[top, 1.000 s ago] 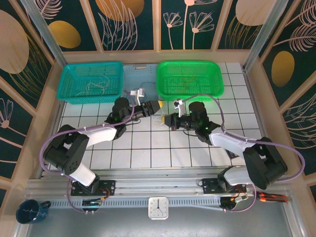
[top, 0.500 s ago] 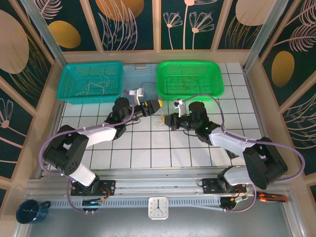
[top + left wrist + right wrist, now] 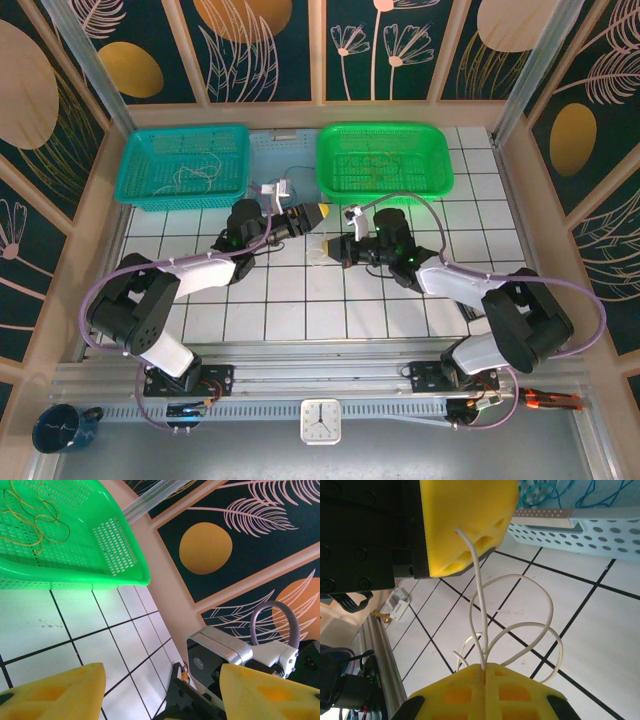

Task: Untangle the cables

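A whitish cable (image 3: 520, 630) curls in loops over the tiled table, and my right gripper (image 3: 485, 668) is shut on it where its strands meet. One free end of it touches the face of a left gripper finger (image 3: 465, 525) just above. From overhead, my right gripper (image 3: 338, 250) holds the cable (image 3: 318, 250) at mid table. My left gripper (image 3: 322, 213) is just behind it. The left gripper (image 3: 160, 680) stands open, its yellow fingers (image 3: 50, 695) far apart with nothing between them. Yellowish cables (image 3: 30, 515) lie in the green basket (image 3: 115, 545).
At the back stand a teal basket (image 3: 185, 165) with thin cables, a pale blue perforated basket (image 3: 280, 150) and the green basket (image 3: 383, 160). Wooden walls ring the table. The right arm's wrist (image 3: 225, 655) sits close in front of my left gripper.
The right arm has shifted a little left with the whitish cable, closer under the left gripper. The left arm has barely moved.
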`<state>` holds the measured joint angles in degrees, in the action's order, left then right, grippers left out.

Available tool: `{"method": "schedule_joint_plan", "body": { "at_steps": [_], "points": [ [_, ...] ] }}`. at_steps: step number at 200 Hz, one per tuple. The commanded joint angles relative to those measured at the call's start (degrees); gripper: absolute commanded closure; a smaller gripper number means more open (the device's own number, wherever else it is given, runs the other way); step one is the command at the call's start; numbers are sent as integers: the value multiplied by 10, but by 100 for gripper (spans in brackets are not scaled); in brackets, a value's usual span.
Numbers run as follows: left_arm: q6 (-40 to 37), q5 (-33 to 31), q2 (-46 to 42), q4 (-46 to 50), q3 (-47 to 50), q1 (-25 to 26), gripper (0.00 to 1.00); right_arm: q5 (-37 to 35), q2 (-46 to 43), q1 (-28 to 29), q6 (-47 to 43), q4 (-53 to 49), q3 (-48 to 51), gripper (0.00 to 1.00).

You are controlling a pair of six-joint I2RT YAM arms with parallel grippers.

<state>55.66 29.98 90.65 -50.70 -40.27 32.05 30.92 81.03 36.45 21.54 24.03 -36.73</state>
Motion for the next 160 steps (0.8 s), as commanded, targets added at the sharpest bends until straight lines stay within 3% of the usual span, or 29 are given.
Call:
{"method": "schedule_joint_plan", "body": {
  "at_steps": [1, 77, 106, 131, 140, 160],
  "points": [
    [1, 10, -6, -33, 9, 3, 40, -10, 2, 5, 5, 16, -23, 100],
    [-11, 3, 5, -32, 22, 4, 50, -18, -11, 3, -1, 2, -39, 100],
    [-12, 2, 4, -30, 20, 4, 72, -17, -9, 3, 0, 4, -37, 100],
    [-19, 2, 0, -19, 6, 4, 99, -19, -10, 3, 1, 5, -34, 100],
    [-26, 1, -5, -5, -5, 3, 100, -21, -12, 1, 1, 4, -33, 100],
    [-34, 1, -17, 19, -32, 4, 100, -24, -20, -6, 3, 5, -24, 73]
  ]
}}
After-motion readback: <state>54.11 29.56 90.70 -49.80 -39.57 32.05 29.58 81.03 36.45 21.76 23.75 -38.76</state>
